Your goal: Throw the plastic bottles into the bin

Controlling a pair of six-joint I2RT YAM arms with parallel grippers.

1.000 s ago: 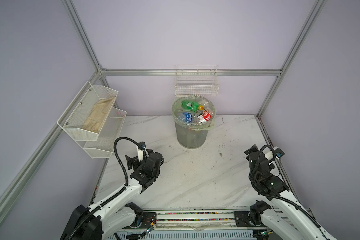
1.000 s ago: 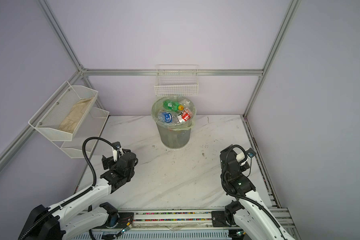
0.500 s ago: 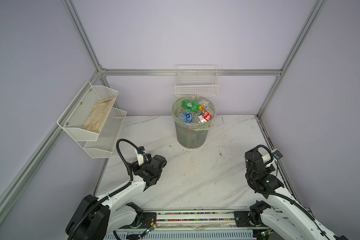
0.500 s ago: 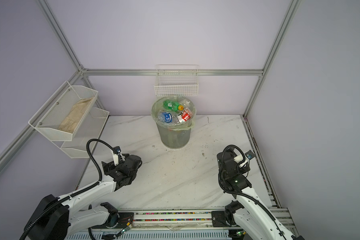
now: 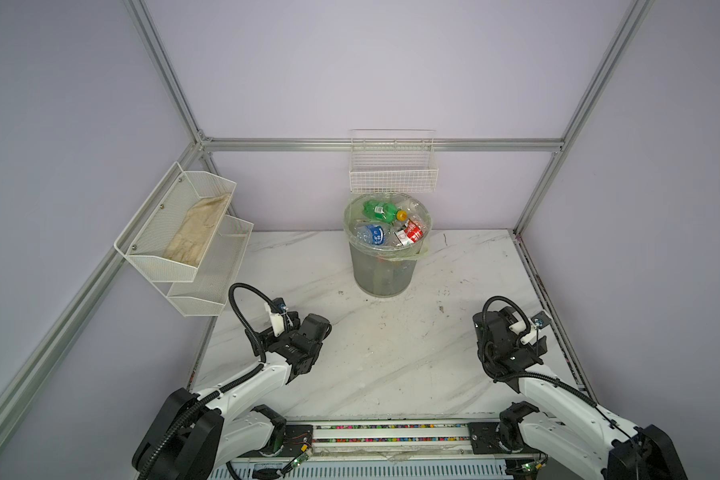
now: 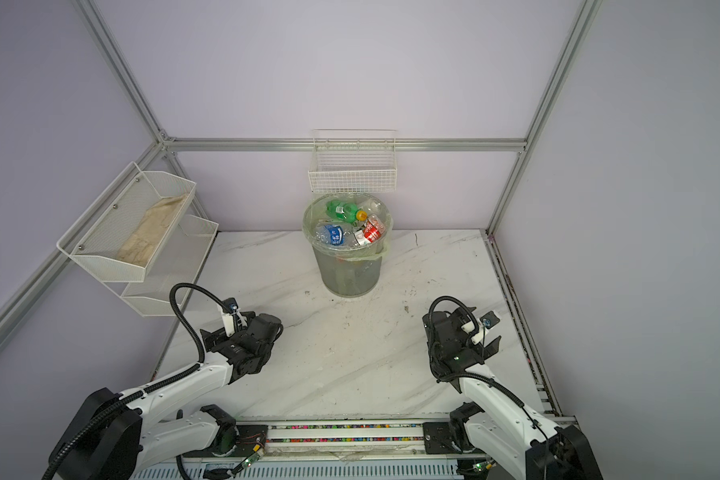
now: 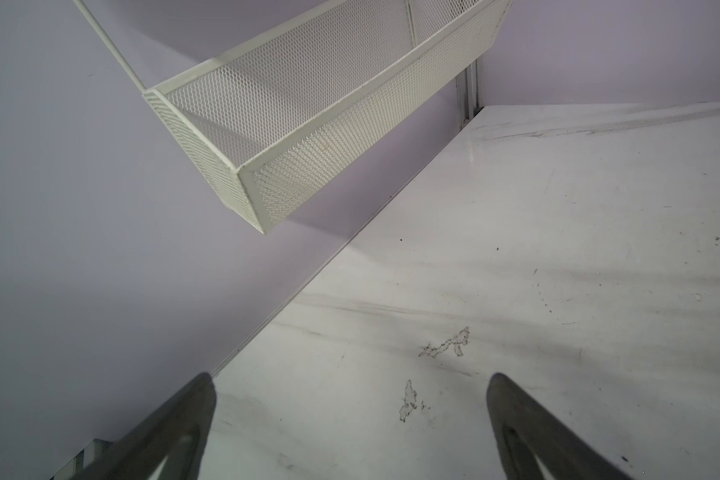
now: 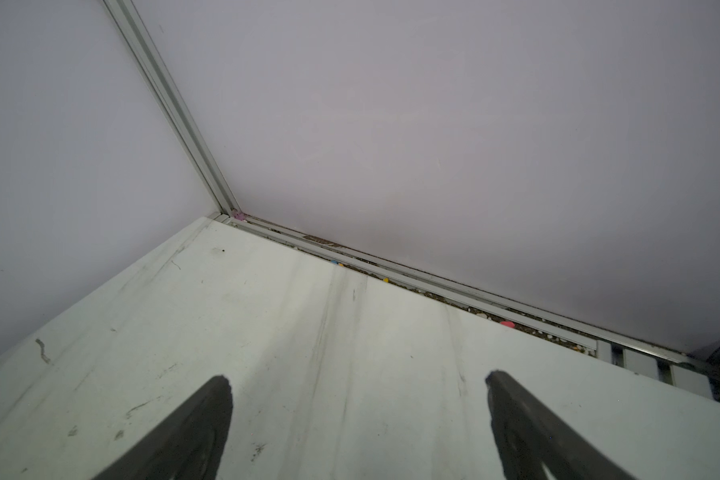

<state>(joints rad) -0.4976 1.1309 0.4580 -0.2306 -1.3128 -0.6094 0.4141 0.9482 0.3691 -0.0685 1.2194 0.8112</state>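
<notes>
left arm (image 5: 246, 380): lower left in both top views, folded low | left gripper (image 7: 352, 378): jaws spread wide, empty | right arm (image 5: 558, 390): lower right, folded low | right gripper (image 8: 358, 378): jaws spread wide, empty

The table (image 5: 391, 365) was a white slab with grey marble veining, scuffed and flecked with dark marks. The bin (image 5: 385, 270) stood upright directly on it, near the back edge and about midway between the sides, as both top views showed. The left wrist view showed chipped, stained patches on the surface. In the right wrist view there were long grey streaks, and a channel (image 8: 412, 282) holding small coloured bits ran along the edge.
</notes>
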